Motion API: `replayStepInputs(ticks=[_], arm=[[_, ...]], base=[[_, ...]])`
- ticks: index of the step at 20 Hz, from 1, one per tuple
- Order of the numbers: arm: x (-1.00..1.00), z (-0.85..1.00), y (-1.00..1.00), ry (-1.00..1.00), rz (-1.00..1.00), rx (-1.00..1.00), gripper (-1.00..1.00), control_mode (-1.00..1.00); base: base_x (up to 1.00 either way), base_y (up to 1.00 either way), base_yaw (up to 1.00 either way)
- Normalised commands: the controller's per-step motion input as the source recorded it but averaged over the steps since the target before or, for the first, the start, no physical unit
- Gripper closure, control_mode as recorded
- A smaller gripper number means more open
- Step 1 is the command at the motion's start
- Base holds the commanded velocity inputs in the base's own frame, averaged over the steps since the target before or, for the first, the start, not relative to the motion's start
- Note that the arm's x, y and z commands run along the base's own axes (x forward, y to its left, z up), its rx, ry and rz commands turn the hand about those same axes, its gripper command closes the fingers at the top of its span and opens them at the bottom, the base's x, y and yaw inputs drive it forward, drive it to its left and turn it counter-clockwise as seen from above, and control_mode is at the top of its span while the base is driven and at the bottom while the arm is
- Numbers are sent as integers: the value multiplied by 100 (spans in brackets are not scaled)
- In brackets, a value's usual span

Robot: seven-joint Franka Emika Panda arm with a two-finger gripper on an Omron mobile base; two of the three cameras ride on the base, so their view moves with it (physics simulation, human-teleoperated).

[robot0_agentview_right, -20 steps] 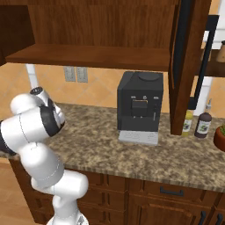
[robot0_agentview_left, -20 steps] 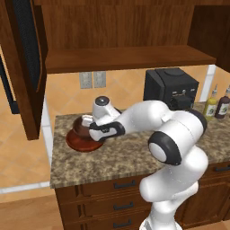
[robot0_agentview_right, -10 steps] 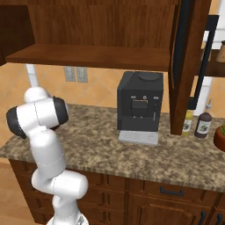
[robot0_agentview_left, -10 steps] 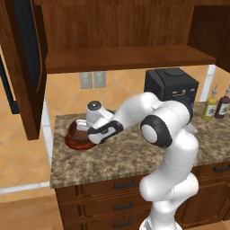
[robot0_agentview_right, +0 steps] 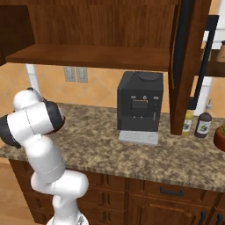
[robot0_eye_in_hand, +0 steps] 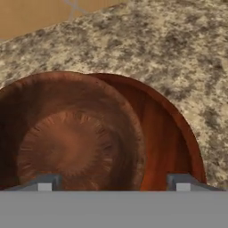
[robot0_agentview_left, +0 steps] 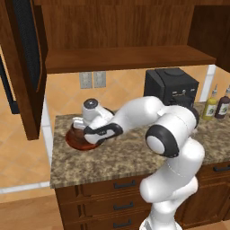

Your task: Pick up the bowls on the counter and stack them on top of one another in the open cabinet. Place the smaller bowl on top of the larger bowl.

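Two wooden bowls: the smaller dark brown bowl [robot0_eye_in_hand: 67, 142] sits inside the wide reddish-brown bowl [robot0_eye_in_hand: 171, 133] on the speckled granite counter [robot0_eye_in_hand: 169, 49]. The two-finger gripper [robot0_eye_in_hand: 113, 181] hangs right over them, fingers apart, gripping nothing.

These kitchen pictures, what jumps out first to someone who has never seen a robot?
The big white robot arm bends across the speckled granite counter, its gripper low over two stacked wooden bowls at the counter's left end. Up close, the smaller dark brown bowl sits inside the wide reddish-brown bowl. A black coffee machine stands further right.
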Motion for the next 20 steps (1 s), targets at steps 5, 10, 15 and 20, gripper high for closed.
replayStepInputs(ticks=[5, 10, 15, 20], arm=[[-51, 18, -44, 9, 0, 8, -100, -100], [-8, -15, -22, 10, 2, -2, -100, -100], [1, -47, 0, 12, 0, -4, -100, -100], [11, -31, 0, 7, 0, 0, -100, -100]], base=[[0, 0, 0], [0, 0, 0], [0, 0, 0], [0, 0, 0]])
